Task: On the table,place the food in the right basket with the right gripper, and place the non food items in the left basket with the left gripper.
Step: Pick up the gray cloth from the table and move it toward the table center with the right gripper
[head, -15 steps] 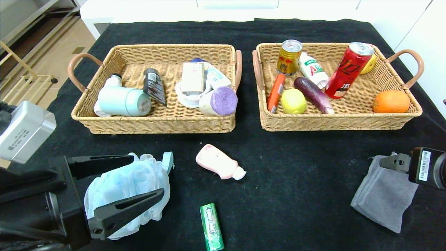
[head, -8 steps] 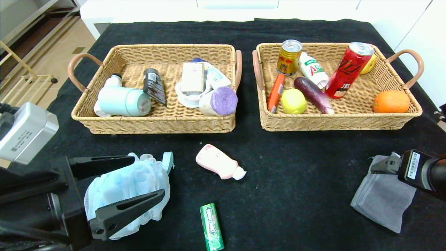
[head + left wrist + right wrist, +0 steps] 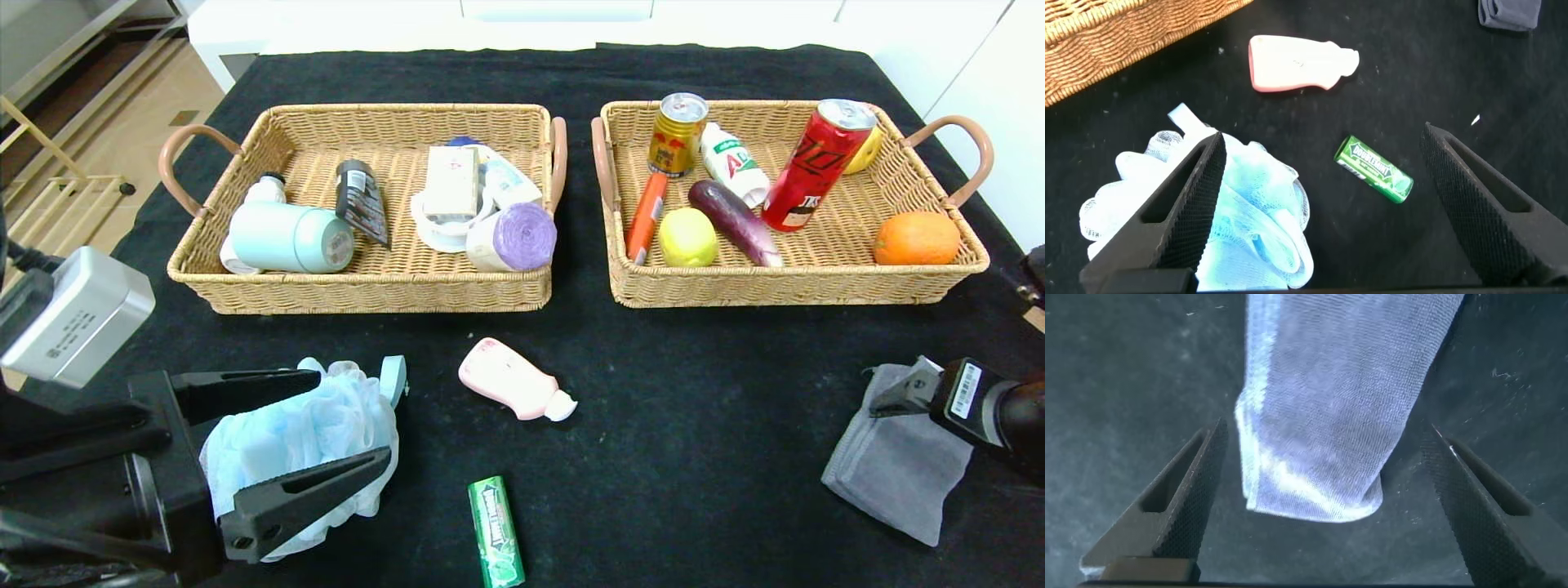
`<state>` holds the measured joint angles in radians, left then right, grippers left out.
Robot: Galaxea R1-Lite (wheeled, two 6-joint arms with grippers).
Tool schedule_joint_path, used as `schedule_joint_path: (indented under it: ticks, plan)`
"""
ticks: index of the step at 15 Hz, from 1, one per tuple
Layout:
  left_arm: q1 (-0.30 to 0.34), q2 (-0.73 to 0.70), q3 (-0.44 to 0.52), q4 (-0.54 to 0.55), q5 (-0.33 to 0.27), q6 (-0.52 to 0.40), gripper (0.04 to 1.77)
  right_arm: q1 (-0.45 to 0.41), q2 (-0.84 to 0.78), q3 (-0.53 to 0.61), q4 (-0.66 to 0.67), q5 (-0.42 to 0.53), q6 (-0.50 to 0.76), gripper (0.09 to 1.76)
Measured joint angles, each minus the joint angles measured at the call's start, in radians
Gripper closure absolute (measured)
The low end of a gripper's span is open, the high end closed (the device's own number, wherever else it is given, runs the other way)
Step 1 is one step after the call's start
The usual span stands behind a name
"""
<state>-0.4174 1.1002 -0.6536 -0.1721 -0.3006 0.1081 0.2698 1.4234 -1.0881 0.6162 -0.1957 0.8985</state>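
From the head camera, the table carries two wicker baskets side by side. The left basket holds the purple-ended bag roll, a mint flask and several smaller packs that overlap, so their edges are hard to separate. The right basket holds the sausage, the lemon, an eggplant, an orange and two cans; a yellow thing behind the red can is mostly hidden. On the cloth in front lie the pink bottle, the gum pack, cut off at the lower edge, the bath pouf and the grey towel. The left gripper stands wide open with one finger over the pouf; whether that finger touches it cannot be told here. The right gripper sits over the towel's near corner, only one finger showing, the back of the arm cut off by the frame.

The left wrist camera shows the left gripper spread wide, one finger lying over the pouf, the other well clear of it near the gum pack. The pink bottle lies beyond, and a corner of the towel is clipped.

The right wrist camera shows the right gripper wide open above the towel, holding nothing; the towel runs out of frame, its full shape unseen.
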Motion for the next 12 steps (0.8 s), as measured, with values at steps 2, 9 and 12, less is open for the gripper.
schedule_joint_path:
  ticks: [2, 9, 12]
  plan:
    - [0.000, 0.001, 0.000, 0.001, 0.000, 0.000, 0.09, -0.002, 0.020, 0.001, -0.002, 0.027, 0.019, 0.14]
    - [0.000, 0.001, 0.000, -0.001, 0.000, 0.000, 0.09, -0.015, 0.077, 0.004, -0.012, 0.032, 0.046, 0.14]
    - [0.000, 0.001, 0.000, -0.001, 0.000, 0.000, 0.09, -0.015, 0.093, 0.026, -0.087, 0.038, 0.050, 0.14]
